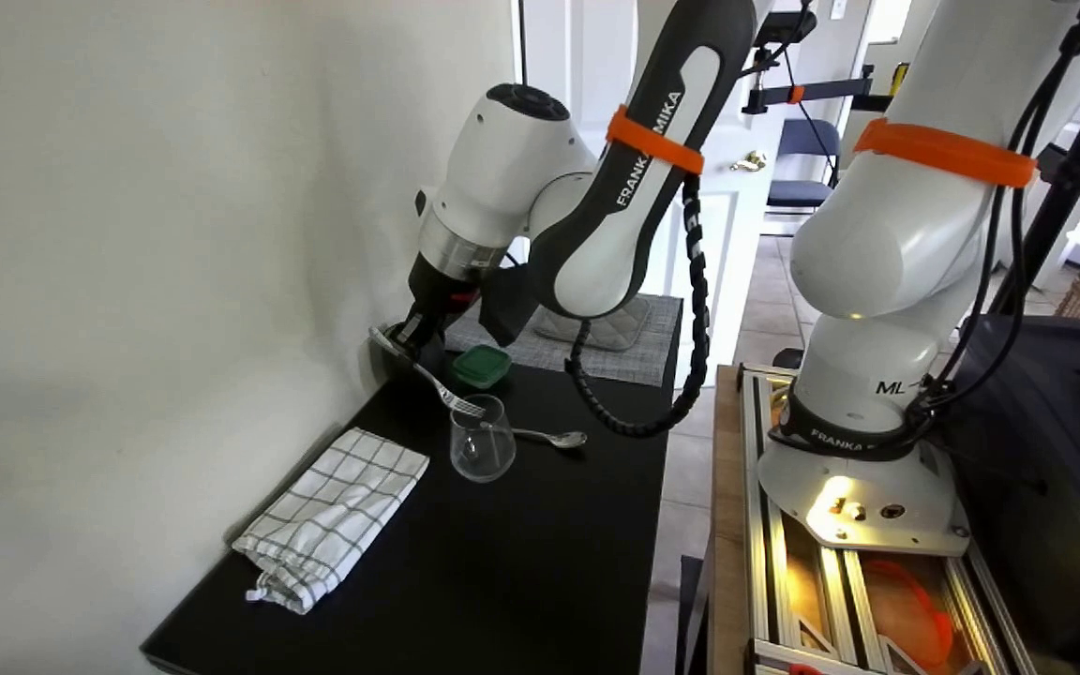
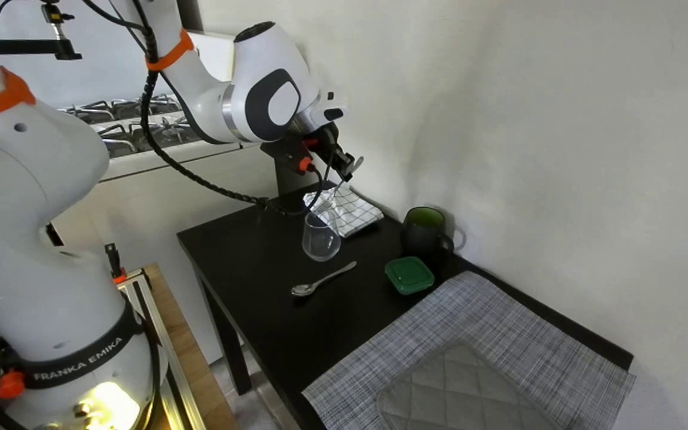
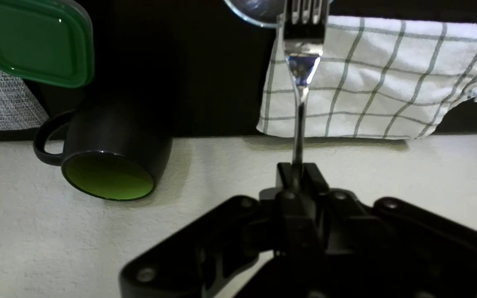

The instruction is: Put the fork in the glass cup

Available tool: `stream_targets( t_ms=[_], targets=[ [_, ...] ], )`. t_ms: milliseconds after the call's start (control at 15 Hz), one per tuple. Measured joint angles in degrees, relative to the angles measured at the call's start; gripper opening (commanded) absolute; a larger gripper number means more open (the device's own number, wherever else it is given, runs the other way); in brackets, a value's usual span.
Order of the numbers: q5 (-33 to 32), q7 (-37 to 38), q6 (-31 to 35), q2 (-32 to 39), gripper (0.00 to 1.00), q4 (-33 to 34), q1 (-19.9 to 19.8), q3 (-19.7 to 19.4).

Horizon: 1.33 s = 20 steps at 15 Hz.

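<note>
A silver metal fork [image 3: 303, 68] is held by its handle end in my gripper [image 3: 298, 174], with its tines pointing away; no green fork shows. In an exterior view the fork [image 1: 429, 377] slants down from the gripper [image 1: 415, 333], its tines overlapping the rim of the clear glass cup [image 1: 484, 459]. The glass also stands upright in an exterior view [image 2: 322, 246], with the gripper [image 2: 346, 170] above and beyond it. In the wrist view only the glass's edge [image 3: 259, 10] shows at the top, beside the tines. I cannot tell whether the tines are inside the glass.
A silver spoon [image 2: 323, 283] lies near the glass. A checked cloth [image 1: 334, 511] lies along the wall. A dark mug [image 3: 110, 161] with a green inside and a green-lidded container [image 2: 409, 275] stand beside a grey placemat [image 2: 499, 310]. The wall is close to the gripper.
</note>
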Motion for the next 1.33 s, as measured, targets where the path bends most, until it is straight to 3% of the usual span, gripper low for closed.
stream_targets(
  t_ms=[733, 1000, 1333],
  targets=[
    [-8.3, 10.7, 5.2, -2.9, 0.02, 0.5, -10.8, 7.6],
    [-11.8, 11.4, 5.4, -3.2, 0.02, 0.5, -10.5, 6.5],
    [-18.6, 9.9, 5.3, -1.2, 0.02, 0.3, -6.7, 0.7]
  ],
)
